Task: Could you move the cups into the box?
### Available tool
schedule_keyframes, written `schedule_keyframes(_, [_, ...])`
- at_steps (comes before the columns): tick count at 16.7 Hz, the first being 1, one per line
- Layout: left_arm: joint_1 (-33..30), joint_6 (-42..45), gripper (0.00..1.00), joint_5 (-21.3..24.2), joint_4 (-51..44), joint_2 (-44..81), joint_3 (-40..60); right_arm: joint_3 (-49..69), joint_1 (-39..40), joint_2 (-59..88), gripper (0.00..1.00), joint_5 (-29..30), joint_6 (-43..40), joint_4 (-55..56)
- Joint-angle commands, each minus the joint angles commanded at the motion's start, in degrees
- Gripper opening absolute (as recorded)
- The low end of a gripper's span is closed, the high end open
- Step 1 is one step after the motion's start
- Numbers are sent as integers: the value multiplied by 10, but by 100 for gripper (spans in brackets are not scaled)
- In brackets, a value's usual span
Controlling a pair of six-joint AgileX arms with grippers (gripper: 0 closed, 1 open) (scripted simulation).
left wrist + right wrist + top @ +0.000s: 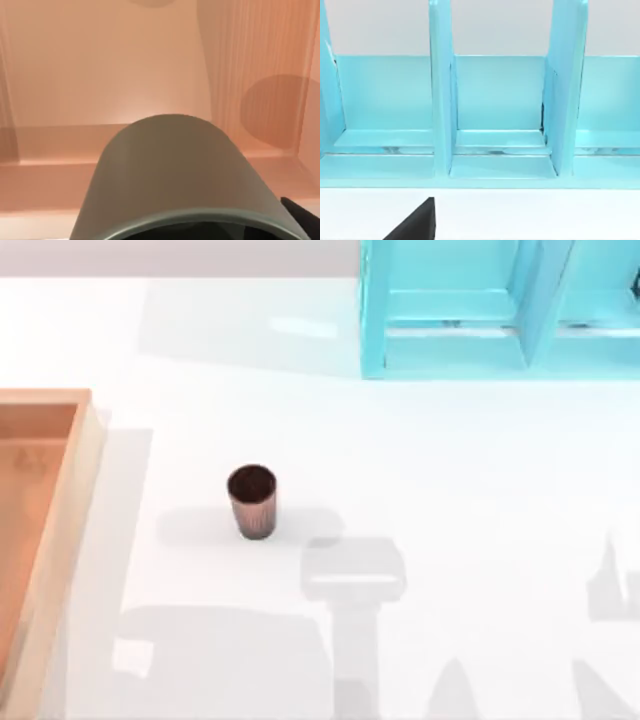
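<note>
Olive-green cup (175,175) fills the left wrist view, close above the box (100,75) interior; whether the left gripper grasps it cannot be told. Ribbed reddish-brown cup (252,501) stands upright on the white surface (450,470), right of the box. Turquoise frame (480,310) at far edge.

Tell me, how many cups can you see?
2: a ribbed reddish-brown cup upright on the white table, and a smooth olive-green cup over the wooden box's orange-brown floor.
</note>
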Motion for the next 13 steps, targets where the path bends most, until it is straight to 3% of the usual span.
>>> schedule_keyframes(7, [18, 16, 0, -2, -3, -16, -13, 0, 0, 0, 100, 0, 0, 0])
schedule_keyframes(13, [32, 26, 0, -1, 99, -9, -106, 0, 0, 0, 100, 0, 0, 0])
